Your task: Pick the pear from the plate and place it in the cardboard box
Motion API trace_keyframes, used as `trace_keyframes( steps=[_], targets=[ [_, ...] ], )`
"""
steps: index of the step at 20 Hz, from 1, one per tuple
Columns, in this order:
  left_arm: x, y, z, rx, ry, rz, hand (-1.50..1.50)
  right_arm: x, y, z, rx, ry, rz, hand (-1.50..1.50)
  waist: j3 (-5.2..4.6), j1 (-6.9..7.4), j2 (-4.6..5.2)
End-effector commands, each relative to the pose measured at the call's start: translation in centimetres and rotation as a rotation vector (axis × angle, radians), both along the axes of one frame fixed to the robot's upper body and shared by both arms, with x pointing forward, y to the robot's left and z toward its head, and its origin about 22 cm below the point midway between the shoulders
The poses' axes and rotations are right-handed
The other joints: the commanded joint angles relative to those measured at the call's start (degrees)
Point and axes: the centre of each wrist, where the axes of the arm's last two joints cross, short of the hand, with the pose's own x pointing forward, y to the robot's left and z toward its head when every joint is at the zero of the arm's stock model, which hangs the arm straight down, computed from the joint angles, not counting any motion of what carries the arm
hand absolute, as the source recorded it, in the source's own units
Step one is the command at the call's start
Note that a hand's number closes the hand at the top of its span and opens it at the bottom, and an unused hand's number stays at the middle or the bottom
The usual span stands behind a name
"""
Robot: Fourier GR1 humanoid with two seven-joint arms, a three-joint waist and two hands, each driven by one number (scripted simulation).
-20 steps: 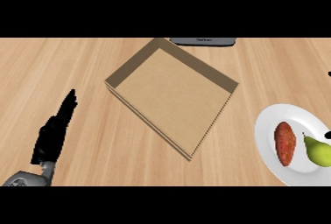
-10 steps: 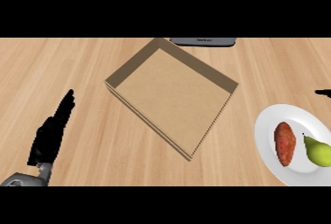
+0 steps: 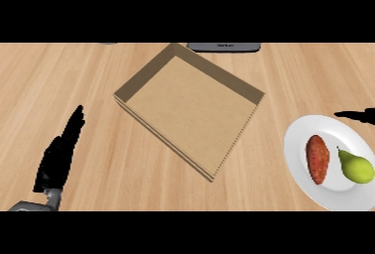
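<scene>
Right hand [image 3: 359,115] advanced further in from 3 o'clock edge, fingers not discernible. Pear [image 3: 356,167] on plate [image 3: 302,134] at 4 o'clock, beside sweet potato [image 3: 318,159]. Left hand [image 3: 62,151] resting, fingers straight. Box [image 3: 192,105] center, awaiting pear.

Cardboard box [image 3: 192,110]: on the counter [image 3: 66,79], centre of the view, turned corner-on. Plate [image 3: 307,171]: right of the box, apart from it, near the right edge. Pear [image 3: 356,167]: on the plate, right side. Oblong item [image 3: 318,158]: on the plate, left of the pear. Flat object [image 3: 223,46]: behind the box, at the far edge. Left hand [image 3: 60,154]: left of the box. Right hand [image 3: 359,115]: behind the plate, at the right edge.
</scene>
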Motion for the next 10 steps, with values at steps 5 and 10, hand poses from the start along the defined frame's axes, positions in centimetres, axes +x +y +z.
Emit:
trace_keyframes(
  steps=[5, 10],
  targets=[
    [0.3, 0.3, 0.3, -0.010, -0.003, 0.002, 0.00, -0.5, 0.0, -2.6, -0.077, 0.046, -0.012, -1.50, 0.03, -0.06, 0.03],
    [-0.1, 0.1, -0.7, 0.011, 0.002, -0.007, 0.00, -1.2, -2.2, -2.3, -0.081, 0.044, -0.033, -1.50, 0.03, -0.14, 0.07]
  ],
)
